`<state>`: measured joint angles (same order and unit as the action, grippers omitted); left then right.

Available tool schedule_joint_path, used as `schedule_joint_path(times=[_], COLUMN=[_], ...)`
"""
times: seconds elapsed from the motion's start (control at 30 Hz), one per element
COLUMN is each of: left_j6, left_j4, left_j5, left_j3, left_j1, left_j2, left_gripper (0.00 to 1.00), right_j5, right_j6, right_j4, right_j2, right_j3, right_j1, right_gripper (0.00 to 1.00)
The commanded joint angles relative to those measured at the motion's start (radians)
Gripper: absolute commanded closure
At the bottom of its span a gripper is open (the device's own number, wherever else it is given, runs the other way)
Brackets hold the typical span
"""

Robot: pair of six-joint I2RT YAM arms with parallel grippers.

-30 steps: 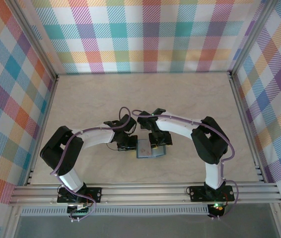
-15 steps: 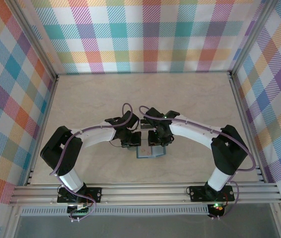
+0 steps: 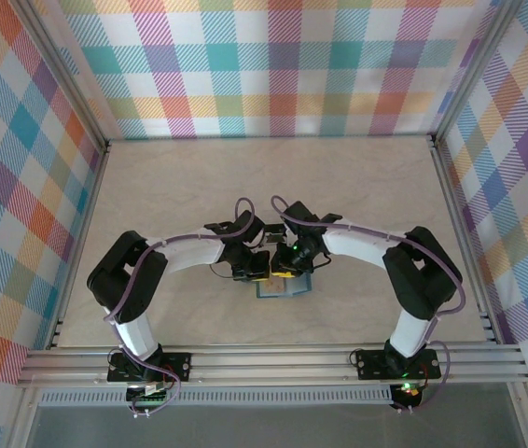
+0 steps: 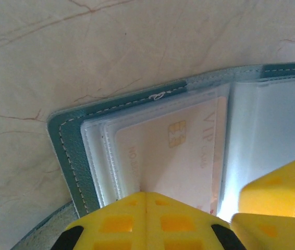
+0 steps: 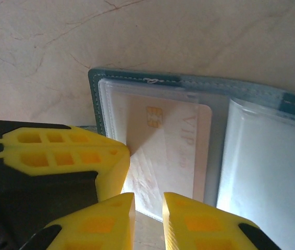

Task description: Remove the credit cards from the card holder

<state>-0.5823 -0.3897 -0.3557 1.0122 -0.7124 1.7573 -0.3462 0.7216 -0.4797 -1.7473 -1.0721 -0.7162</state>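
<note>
Bright plaid walls (image 3: 273,65) close in three sides of a pale, marble-veined table (image 3: 357,187). An aluminium rail (image 3: 273,366) runs along the near edge, where the two arms are bolted.

The card holder (image 3: 281,289) lies open and flat around the middle of the table, a little toward the rail. From above, part of it is hidden under the two wrists, and much of it shows on the near side.

Up close, its stitched teal border frames a stack of clear plastic sleeves (image 4: 98,156). A pale credit card (image 4: 173,156) with a gold chip (image 4: 176,134) and faint "VIP" lettering sits inside the sleeve nearest the holder's outer edge. The card's near end is cut off by yellow fingers. The layered plastic is too milky for me to say whether more cards lie behind it. The neighbouring sleeve (image 5: 267,172) glares white, and I can read nothing in it.

The left gripper (image 4: 146,197) has its fingers pressed together with no gap, and the tips are at the near edge of the carded sleeve. The right gripper (image 5: 148,200) sits just beside it. Its fingers are a narrow slit apart, with the tips over that same edge. The two grippers crowd almost against each other above the holder, and purple cables loop over both forearms.
</note>
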Motion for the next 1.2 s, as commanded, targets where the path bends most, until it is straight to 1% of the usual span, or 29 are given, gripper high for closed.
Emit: schedule_joint_path(times=[0.0,0.4,0.7,0.97,1.17], left_j6=[0.015,0.009,0.005,0.001,0.007], left_j4=[-0.035,-0.035,-0.048,-0.049,-0.068], left_j5=[0.019,0.026,0.037,0.038,0.028], left_j3=[0.014,-0.005,-0.005,-0.006,0.030], left_j1=[-0.008,-0.008,-0.008,-0.008,-0.011], left_j2=[0.015,0.000,-0.021,-0.025,-0.030], left_gripper=[1.00,1.00,1.00,1.00,1.00], right_j5=[-0.032,0.039,0.134,0.144,0.093], right_j6=[-0.005,-0.033,-0.051,-0.054,-0.043], right_j4=[0.023,-0.025,-0.095,-0.111,-0.078], right_j2=[-0.033,-0.083,-0.055,-0.029,0.005], right_j3=[-0.001,-0.011,-0.023,-0.023,-0.017], right_j1=[0.007,0.006,0.006,0.007,0.009], right_gripper=[0.78,0.73,0.69,0.66,0.62])
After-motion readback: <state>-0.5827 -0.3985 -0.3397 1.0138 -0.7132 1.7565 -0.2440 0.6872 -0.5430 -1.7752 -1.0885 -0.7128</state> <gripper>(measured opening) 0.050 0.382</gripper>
